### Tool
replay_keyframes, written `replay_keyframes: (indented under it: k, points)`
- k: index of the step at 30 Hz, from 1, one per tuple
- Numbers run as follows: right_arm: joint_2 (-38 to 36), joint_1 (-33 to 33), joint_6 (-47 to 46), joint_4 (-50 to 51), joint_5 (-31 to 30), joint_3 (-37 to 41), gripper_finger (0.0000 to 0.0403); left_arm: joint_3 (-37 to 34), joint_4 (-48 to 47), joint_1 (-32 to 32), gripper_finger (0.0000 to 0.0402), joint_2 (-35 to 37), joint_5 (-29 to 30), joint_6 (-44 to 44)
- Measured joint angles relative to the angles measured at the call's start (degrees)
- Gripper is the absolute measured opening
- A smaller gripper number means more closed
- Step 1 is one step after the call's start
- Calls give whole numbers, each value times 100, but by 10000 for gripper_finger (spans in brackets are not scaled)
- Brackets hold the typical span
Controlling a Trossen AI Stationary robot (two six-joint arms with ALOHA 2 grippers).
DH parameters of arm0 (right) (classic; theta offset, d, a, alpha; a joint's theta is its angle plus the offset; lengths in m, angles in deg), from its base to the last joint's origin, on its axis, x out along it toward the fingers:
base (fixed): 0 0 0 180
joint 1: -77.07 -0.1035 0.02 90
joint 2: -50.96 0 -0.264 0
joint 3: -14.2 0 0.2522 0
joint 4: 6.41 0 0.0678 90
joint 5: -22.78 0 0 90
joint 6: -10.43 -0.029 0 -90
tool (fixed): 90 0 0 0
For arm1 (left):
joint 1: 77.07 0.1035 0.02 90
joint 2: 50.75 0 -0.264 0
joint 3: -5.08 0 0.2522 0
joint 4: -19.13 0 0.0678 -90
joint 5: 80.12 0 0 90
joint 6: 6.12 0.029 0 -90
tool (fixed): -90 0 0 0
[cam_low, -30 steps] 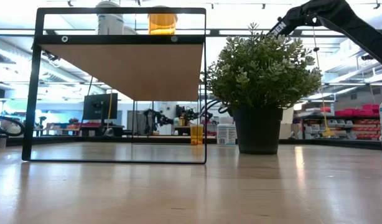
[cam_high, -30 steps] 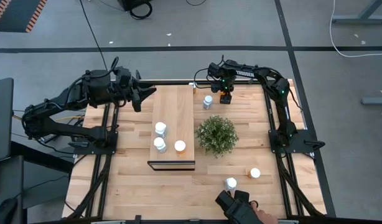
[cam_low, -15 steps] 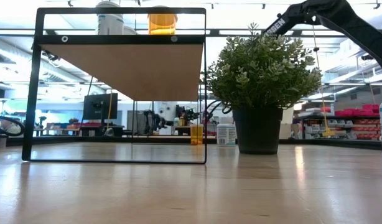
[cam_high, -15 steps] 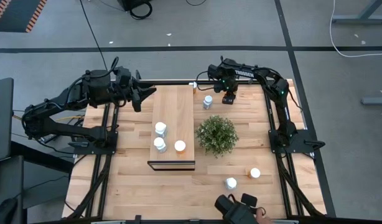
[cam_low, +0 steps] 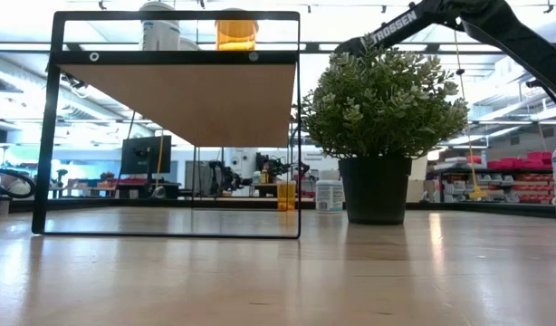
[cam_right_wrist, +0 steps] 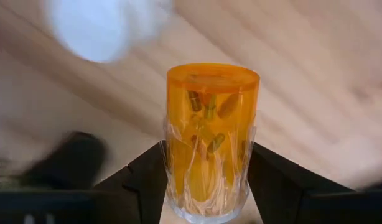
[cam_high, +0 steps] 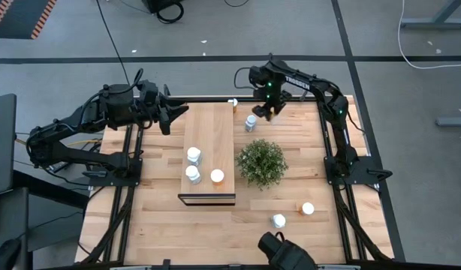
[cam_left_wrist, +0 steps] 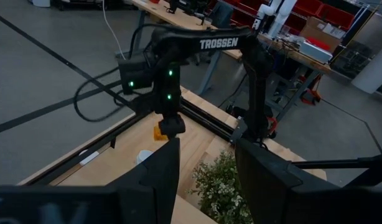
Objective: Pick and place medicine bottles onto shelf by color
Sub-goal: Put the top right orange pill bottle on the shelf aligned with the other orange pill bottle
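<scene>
Over the slatted wooden table (cam_high: 163, 225): both dark arms sit raised
Shelf: long light-wood plank shelf (cam_high: 209, 142) carries two white bottles (cam_high: 193, 155) and one orange
Right gripper (cam_high: 262, 111): near the far edge, fingers clamping an orange pill bottle (cam_right_wrist: 211, 134)
Left gripper (cam_high: 170, 116): beside the shelf's far end, fingers partly apart, empty

The slatted table (cam_high: 155, 225) carries the shelf (cam_high: 210, 127), a potted plant (cam_high: 261, 163) and loose medicine bottles (cam_high: 278, 220).
</scene>
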Motion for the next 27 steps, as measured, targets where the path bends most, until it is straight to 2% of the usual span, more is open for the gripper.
replay_keyframes:
  k: [3, 12, 18, 23, 27]
  points:
    - [-2, -4, -295, 7, 481, -50, 204, 0, 0, 0, 162, 1, 2, 3]
    - [2, 63, -324, 12, 517, 490, 204, 0, 0, 0, 162, 1, 0, 2]
    - [-217, 217, -408, 3, 854, 800, 204, 0, 2, -1, 162, 0, 0, 0]
    - [-208, 381, -422, 14, 1147, 808, 204, 0, 2, 1, 162, 1, 0, 4]
    - [-515, 370, -326, -4, 1226, 792, 204, 0, 2, 1, 162, 0, 0, 3]
